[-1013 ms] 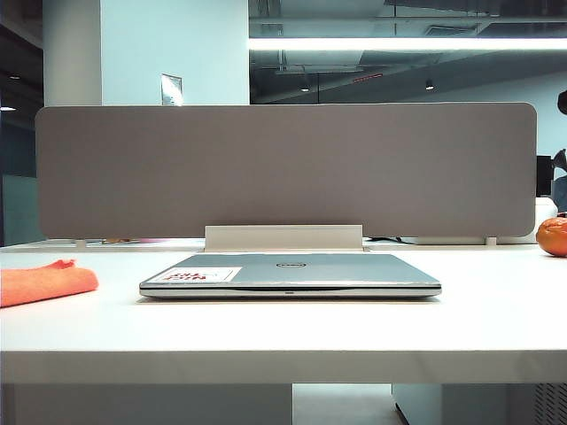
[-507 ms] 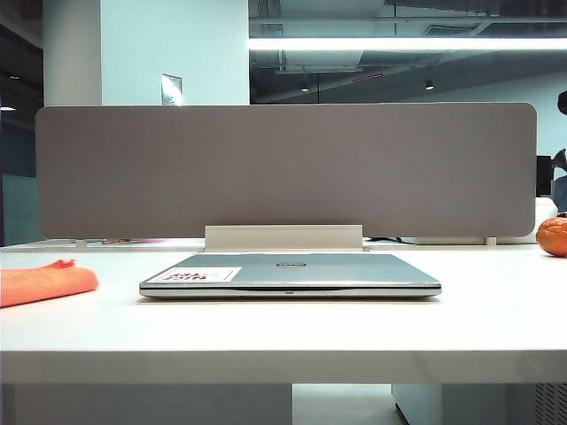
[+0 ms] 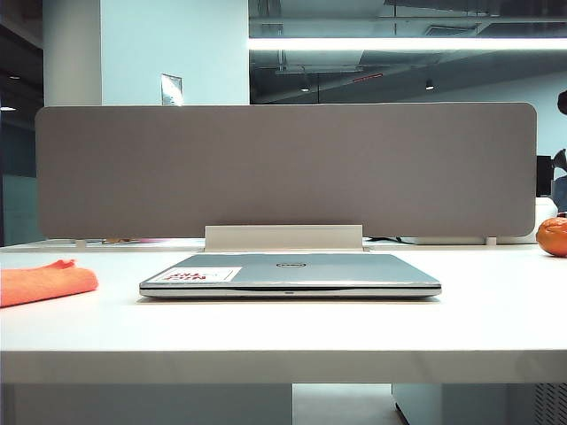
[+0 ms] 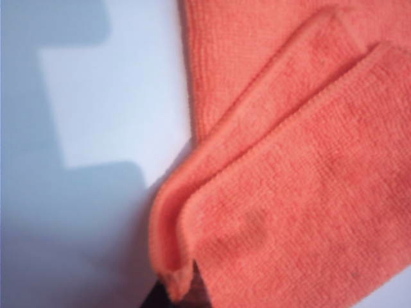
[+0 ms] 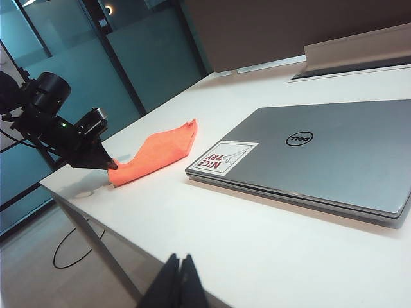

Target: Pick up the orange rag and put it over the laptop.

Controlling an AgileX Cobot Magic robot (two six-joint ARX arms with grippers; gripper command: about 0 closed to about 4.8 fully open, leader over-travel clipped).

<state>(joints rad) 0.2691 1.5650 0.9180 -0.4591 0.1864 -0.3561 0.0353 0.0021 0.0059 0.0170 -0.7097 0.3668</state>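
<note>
The orange rag (image 3: 44, 283) lies folded on the white table (image 3: 283, 328) at the far left. It fills most of the left wrist view (image 4: 289, 192). The left gripper (image 4: 168, 296) is shut, with a corner of the rag pinched at its dark tips. In the right wrist view the left gripper (image 5: 110, 163) meets the rag's (image 5: 157, 151) near end at the table's corner. The closed silver laptop (image 3: 292, 270) lies mid-table, lid bare, to the right of the rag. The right gripper (image 5: 180, 276) is shut and empty over the table's front edge, away from the laptop (image 5: 321, 151). Neither gripper shows in the exterior view.
A glossy orange ball (image 3: 553, 236) sits at the table's far right. A grey partition panel (image 3: 283, 168) stands behind the laptop. The table's corner and side edge run just beside the rag (image 5: 64, 192), with a cable (image 5: 70, 247) on the floor below.
</note>
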